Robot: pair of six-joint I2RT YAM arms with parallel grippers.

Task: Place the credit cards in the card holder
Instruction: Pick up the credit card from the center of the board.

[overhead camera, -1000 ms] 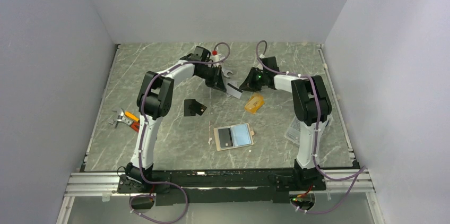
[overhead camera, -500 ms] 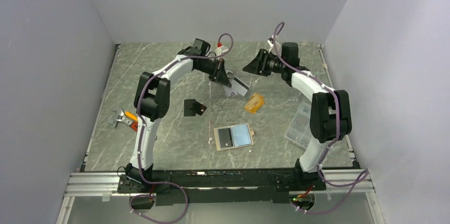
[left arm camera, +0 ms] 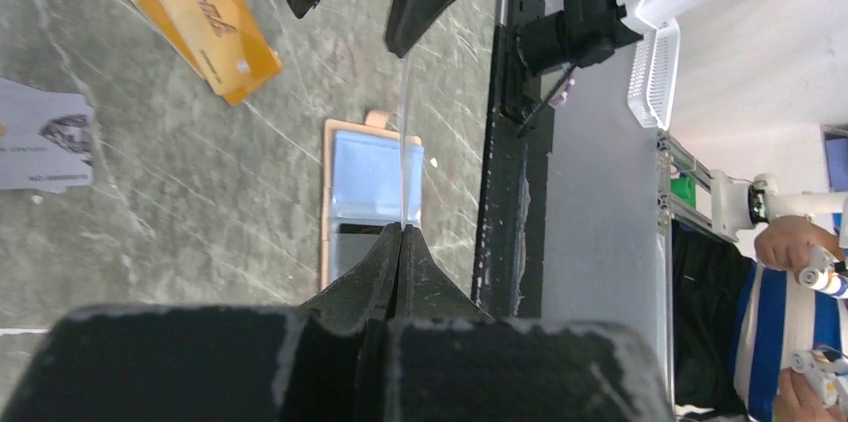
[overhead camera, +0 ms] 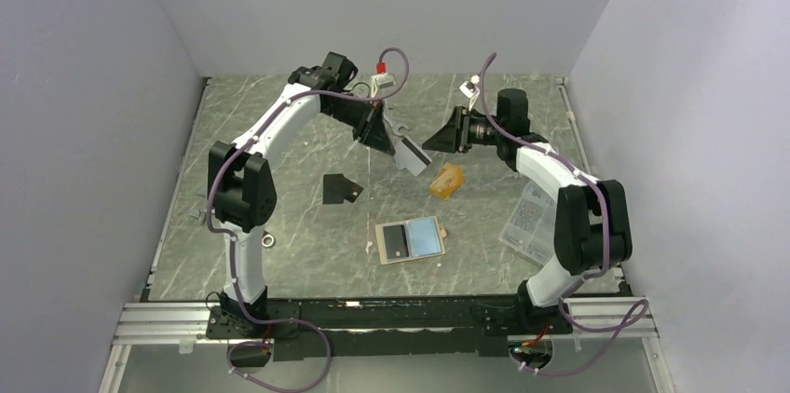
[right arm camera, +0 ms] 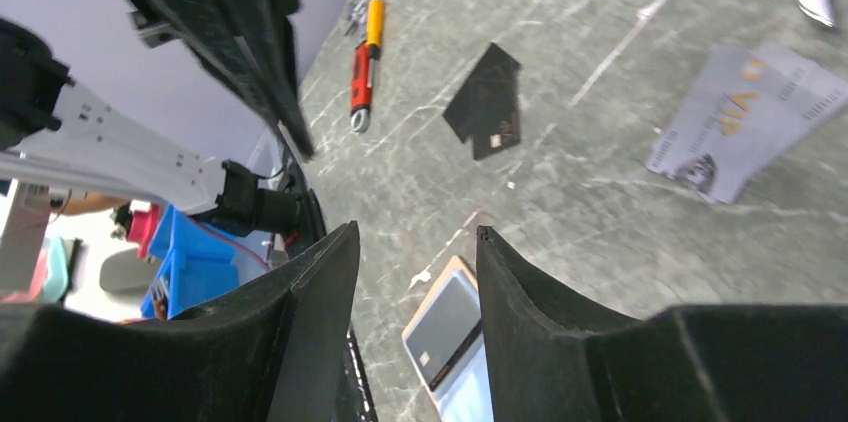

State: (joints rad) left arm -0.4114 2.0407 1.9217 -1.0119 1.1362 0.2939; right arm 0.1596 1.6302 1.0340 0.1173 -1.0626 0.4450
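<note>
Right pincer (right arm camera: 415, 232) is half open and closing beside the card, its side of the handover apparently still to come.
Left pincer (left arm camera: 402, 230) stays clamped on a credit card (left arm camera: 405, 122), seen edge-on ahead of its tips. The open card holder (overhead camera: 429, 237) lies on the worktop (overhead camera: 298, 235), well apart from it toward the arm bases, likely the stop after the right pincer.

Card holder (overhead camera: 411, 240) lies near the table's (overhead camera: 279, 253) middle, cards behind it.
From it: two overlapping cards (overhead camera: 341, 189) at ten o'clock, another overlapping two at twelve, two overlapping cards (overhead camera: 447, 180) at one, a box (overhead camera: 529, 221) at three.
</note>
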